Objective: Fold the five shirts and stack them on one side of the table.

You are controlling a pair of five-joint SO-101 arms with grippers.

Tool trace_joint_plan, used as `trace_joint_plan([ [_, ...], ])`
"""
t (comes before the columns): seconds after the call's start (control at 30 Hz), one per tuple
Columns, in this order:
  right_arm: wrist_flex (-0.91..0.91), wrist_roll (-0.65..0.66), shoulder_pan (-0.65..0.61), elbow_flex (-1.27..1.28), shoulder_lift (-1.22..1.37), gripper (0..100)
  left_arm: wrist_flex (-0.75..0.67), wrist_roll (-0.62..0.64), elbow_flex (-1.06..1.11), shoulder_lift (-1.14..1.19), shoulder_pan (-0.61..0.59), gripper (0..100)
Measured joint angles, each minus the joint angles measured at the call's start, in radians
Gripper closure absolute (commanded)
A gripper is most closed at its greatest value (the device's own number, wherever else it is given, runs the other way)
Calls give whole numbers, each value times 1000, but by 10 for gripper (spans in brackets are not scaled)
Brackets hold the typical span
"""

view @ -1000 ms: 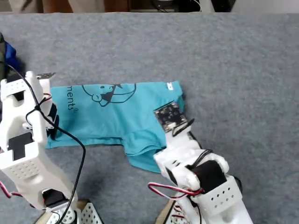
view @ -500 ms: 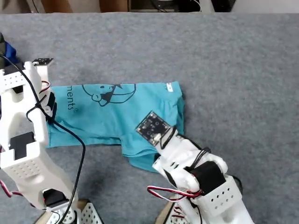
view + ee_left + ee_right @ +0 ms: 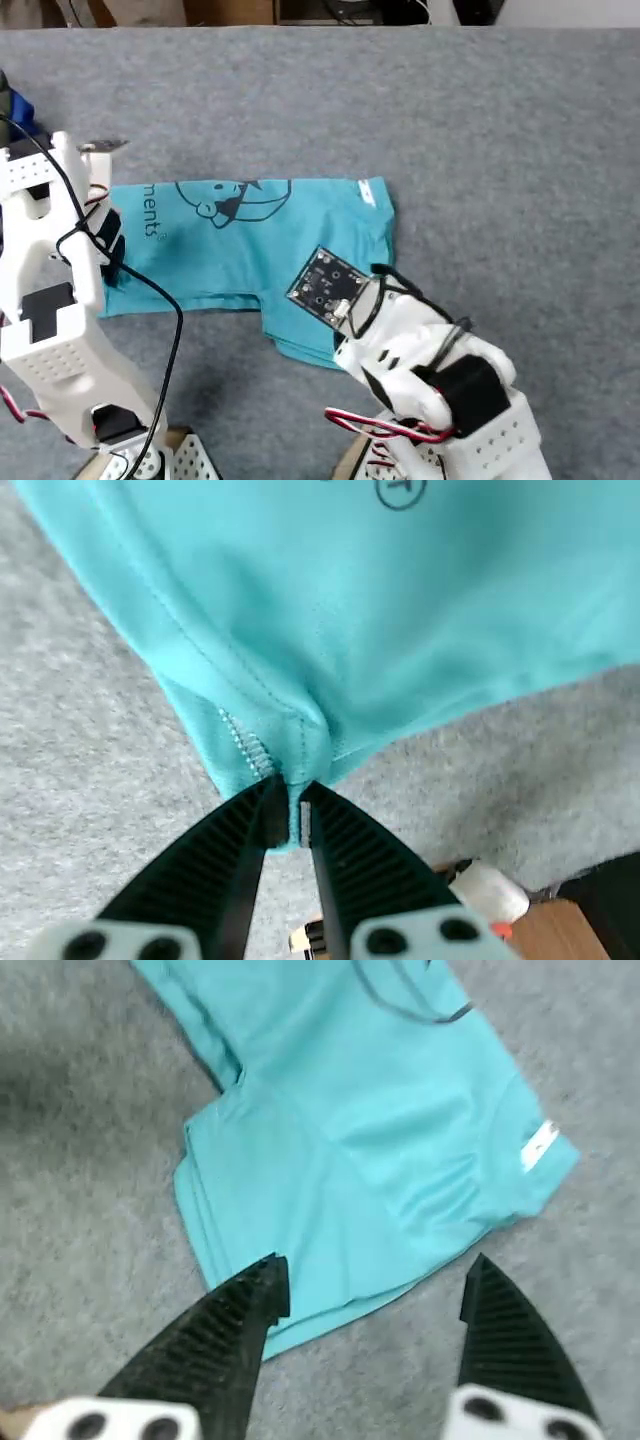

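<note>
Two grippers, two very different states. The left gripper (image 3: 288, 800) is pinched right down on the hem corner of the teal cotton T-shirt with the dark printed drawing (image 3: 400, 630). Its black ridged fingers (image 3: 240, 850) are nearly meeting, with just a bit of folded fabric between them. The right gripper (image 3: 378, 1275) is spread wide with nothing in it. It hangs above the shirt's sleeve and doesn't touch the cloth as far as I can tell.

The shirt itself lies flat on the grey felt-like table top (image 3: 480, 130), hem end by the left arm. The small white neck label (image 3: 365, 192) is at the far end from that hem.

What worries me is that the left grip is on the very edge of the hem. I reckon a quick lift could pull the cloth straight out. If the left arm pulls alone, the shirt probably drags and bunches instead of folding. The right gripper could also come down and grab just the top layer of the sleeve, which would leave a lopsided fold.

The left arm's thin black cable (image 3: 150, 290) droops across the shirt's hem end, so it could snag. A dark blue object (image 3: 15, 115) sits past the hem end, well apart from the shirt.
</note>
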Motion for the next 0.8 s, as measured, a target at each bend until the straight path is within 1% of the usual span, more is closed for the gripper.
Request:
trace_joint_plan([
  [0.1,-9,0,0,-63,0,777,3,-14,11,0,0,981],
  [0.17,-46,0,0,-83,0,796,8,-51,46,0,0,981],
  [0.3,-160,0,11,-83,0,799,8,-155,126,0,0,981],
  [0.43,-253,-3,55,-80,0,799,8,-178,140,-3,-12,972],
  [0.5,-278,-21,69,-78,0,799,8,-180,138,-18,-15,919],
  [0.57,-290,-43,74,-74,0,799,8,-170,123,-43,-15,828],
  [0.63,-311,-63,74,-68,0,793,8,-112,94,-64,-15,724],
  [0.7,-350,-86,83,-51,-2,769,8,-35,60,-80,-15,645],
  [0.73,-376,-107,91,-43,2,765,9,-8,43,-83,-15,626],
  [0.8,-433,-163,120,-29,2,763,9,15,3,-84,-15,633],
])
